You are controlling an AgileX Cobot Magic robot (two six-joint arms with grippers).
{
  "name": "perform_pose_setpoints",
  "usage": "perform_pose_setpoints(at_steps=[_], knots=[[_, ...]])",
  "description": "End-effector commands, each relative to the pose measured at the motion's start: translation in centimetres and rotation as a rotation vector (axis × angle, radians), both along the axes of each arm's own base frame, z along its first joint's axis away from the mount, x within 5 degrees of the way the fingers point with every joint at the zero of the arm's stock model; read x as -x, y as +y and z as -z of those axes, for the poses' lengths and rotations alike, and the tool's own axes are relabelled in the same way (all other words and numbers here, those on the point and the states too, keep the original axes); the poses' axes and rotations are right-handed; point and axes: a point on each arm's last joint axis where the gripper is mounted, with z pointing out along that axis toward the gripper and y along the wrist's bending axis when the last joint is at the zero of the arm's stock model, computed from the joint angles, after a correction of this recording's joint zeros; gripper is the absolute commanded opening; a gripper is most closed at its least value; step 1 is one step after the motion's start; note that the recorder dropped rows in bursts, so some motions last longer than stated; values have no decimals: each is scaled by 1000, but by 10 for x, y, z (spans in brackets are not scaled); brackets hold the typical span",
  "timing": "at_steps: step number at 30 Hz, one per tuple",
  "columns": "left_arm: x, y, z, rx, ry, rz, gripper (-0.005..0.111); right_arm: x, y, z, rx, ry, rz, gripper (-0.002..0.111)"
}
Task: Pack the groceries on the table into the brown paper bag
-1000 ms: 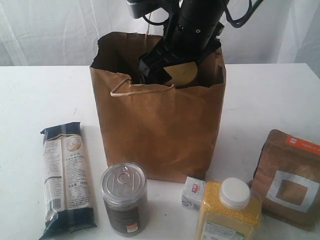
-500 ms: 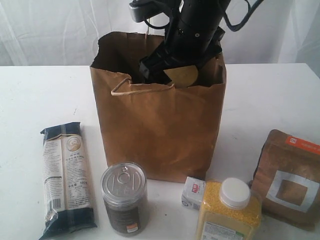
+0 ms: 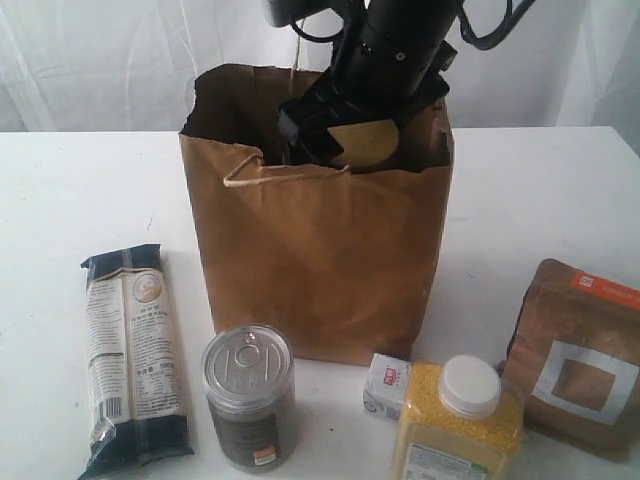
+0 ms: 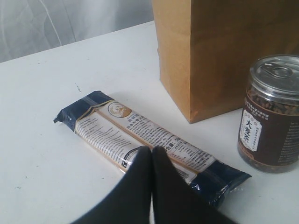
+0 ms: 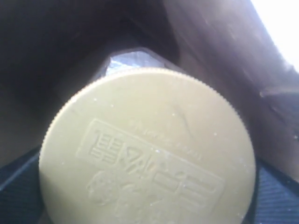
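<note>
While the right hand (image 3: 360,130) holds the jar (image 3: 366,145) in a wide grip at the bag (image 3: 320,270) mouth, lower it straight and release only when it is seated upright. The left hand (image 4: 152,155), closed and empty, hangs near the noodles (image 3: 135,350), 8 o'clock of the bag.

Only the lid of the gold-lidded clear jar (image 3: 365,142) shows above the rim of the brown paper bag (image 3: 320,270); its body is hidden inside. The exterior view's lower edge crops the white-capped yellow-grain bottle (image 3: 455,425), which half-hides the small white-blue packet (image 3: 383,385). Its right edge clips the brown windowed orange-labelled pouch (image 3: 575,360).
</note>
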Motion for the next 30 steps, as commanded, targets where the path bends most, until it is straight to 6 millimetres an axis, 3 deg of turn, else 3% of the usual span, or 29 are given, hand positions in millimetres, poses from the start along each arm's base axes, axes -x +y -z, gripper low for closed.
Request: perform_pose_setpoints(at_steps=[1,3,4,7,8,9,10,12,13,14,15,18,21,22,25,26,30], knots=[[0,0,1,15,4,-6,0,-6,-10,-1,24,-31,39,91],[0,0,1,15,4,-6,0,-14,-7,17,47,12,43,91],[0,0,1,15,4,-6,0,-10,-3,11,35,0,18,91],[0,0,1,15,4,-6,0,-2,-3,-29,-30,-106,27,91],[0,0,1,15,4,-6,0,-3,-3,-19,-14,-80,28,91],[0,0,1,15,4,-6,0,-8,-2,12,48,-2,17,91],[0,0,1,15,4,-6,0,-6,-2,16,51,13,12,91],[0,0,1,15,4,-6,0,11,2,-18,7,-80,-21,91],[0,0,1,15,4,-6,0,11,-1,-15,11,-67,2,91],[0,0,1,15,4,-6,0,1,-8,16,70,15,19,91],[0,0,1,15,4,-6,0,-3,-9,26,92,35,-2,91],[0,0,1,15,4,-6,0,15,-9,-22,2,-78,24,91],[0,0,1,15,4,-6,0,3,-12,11,69,0,19,91],[0,0,1,15,6,-6,0,2,-11,13,75,1,9,91],[0,0,1,15,6,-6,0,20,-5,-27,-9,-87,-3,91],[0,0,1,15,6,-6,0,21,-6,-30,-25,-87,21,91],[0,0,1,15,6,-6,0,5,-4,7,40,0,20,91]])
